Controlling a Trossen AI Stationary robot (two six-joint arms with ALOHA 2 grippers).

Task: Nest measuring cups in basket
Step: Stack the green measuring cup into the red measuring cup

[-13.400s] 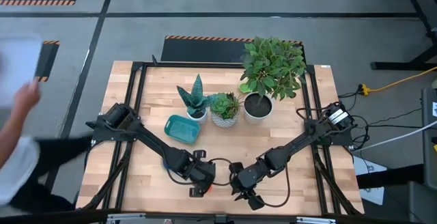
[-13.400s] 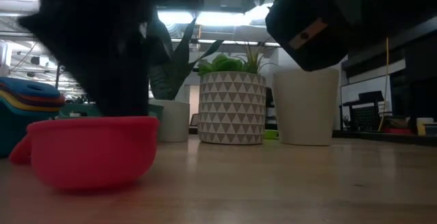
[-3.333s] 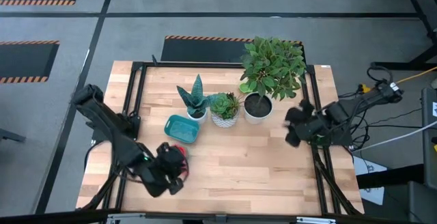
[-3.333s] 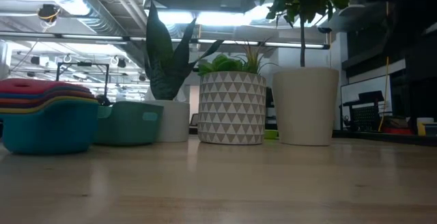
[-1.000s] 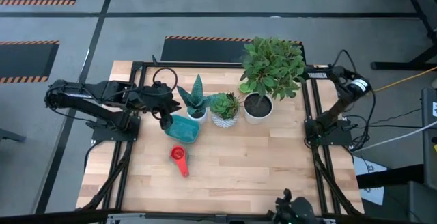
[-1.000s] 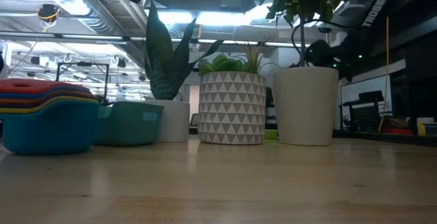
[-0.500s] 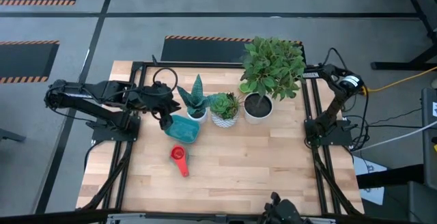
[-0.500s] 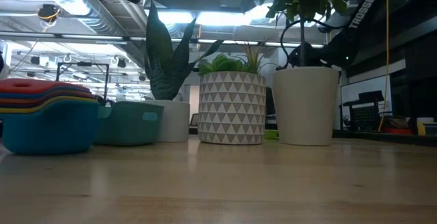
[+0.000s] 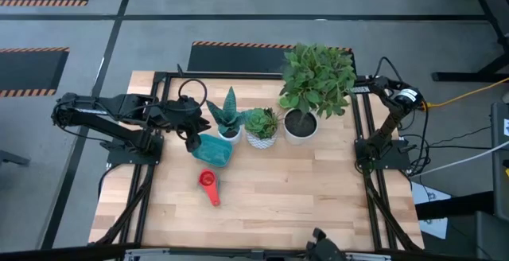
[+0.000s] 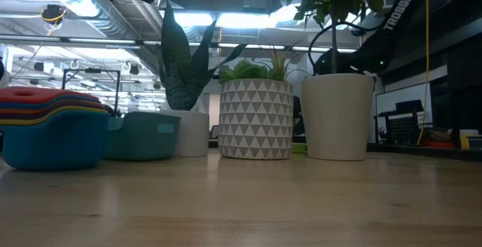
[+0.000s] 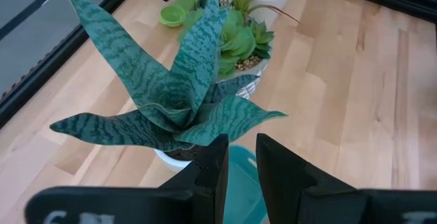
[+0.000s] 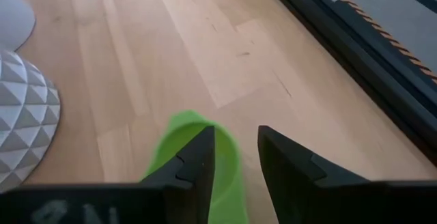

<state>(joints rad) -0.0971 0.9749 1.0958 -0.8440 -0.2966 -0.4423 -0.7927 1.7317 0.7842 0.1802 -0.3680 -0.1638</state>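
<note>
Smooth glossy plastic measuring cups (image 10: 53, 115), matt teal basket (image 9: 213, 150), pale wood table (image 9: 302, 197).

light: bright ceiling strips, low view | shadows: soft | blur: wrist-view foreground out of focus

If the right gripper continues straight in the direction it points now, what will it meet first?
Most likely the green measuring cup: in the right wrist view it lies on the table directly ahead of the right gripper, between the open fingers. Beyond it the wood looks free, though depth is hard to judge.
</note>
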